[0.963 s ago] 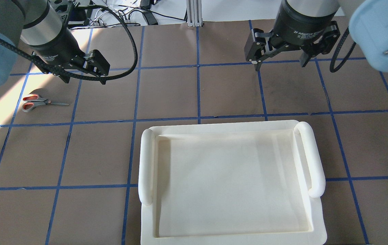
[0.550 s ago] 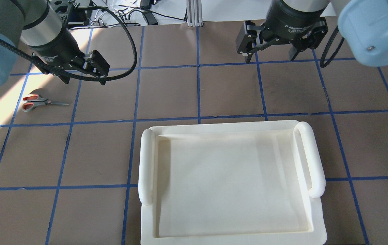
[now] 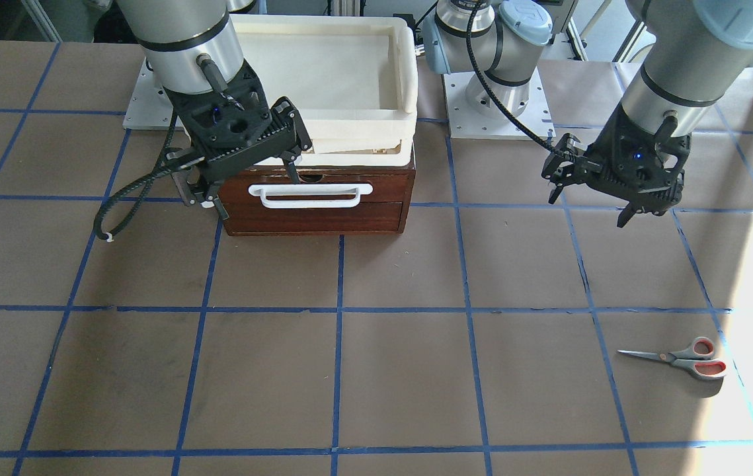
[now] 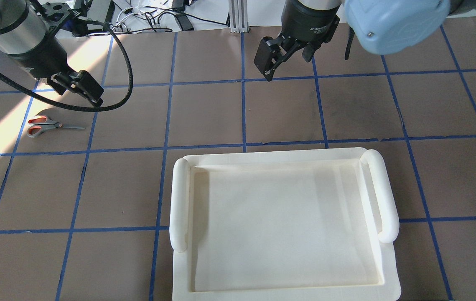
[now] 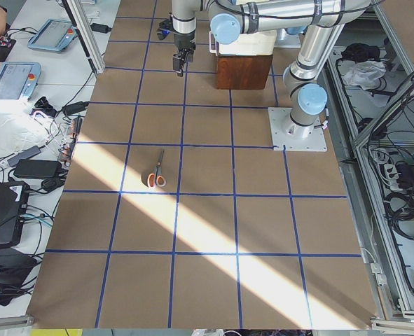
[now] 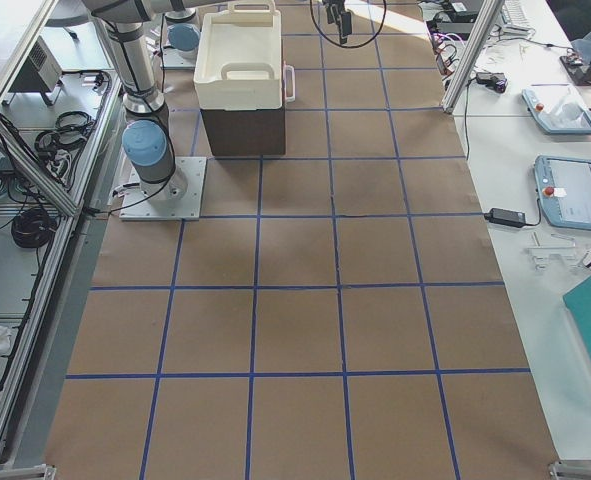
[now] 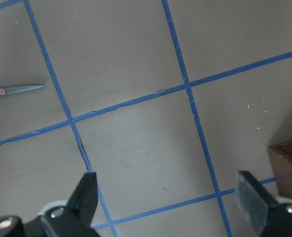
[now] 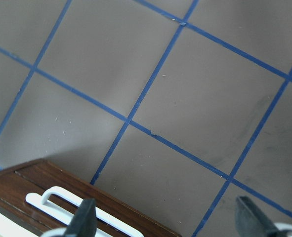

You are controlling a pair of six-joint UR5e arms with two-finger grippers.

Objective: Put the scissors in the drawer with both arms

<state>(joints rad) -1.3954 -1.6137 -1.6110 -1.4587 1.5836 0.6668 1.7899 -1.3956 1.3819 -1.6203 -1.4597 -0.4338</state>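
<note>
On a brown tabletop (image 3: 402, 370) gridded with blue tape, the scissors (image 3: 677, 359) lay flat beside a sunlit patch, blades pointing toward the table's middle and handle loops outward. The left gripper (image 3: 588, 208), jaws spread, hung the nearer to them, though well apart on the robot's side. The right gripper (image 3: 256, 192), jaws likewise spread, hovered high above the table, well clear of the white handle (image 3: 310, 195) of the drawer (image 3: 323, 218), which looked shut.
</note>
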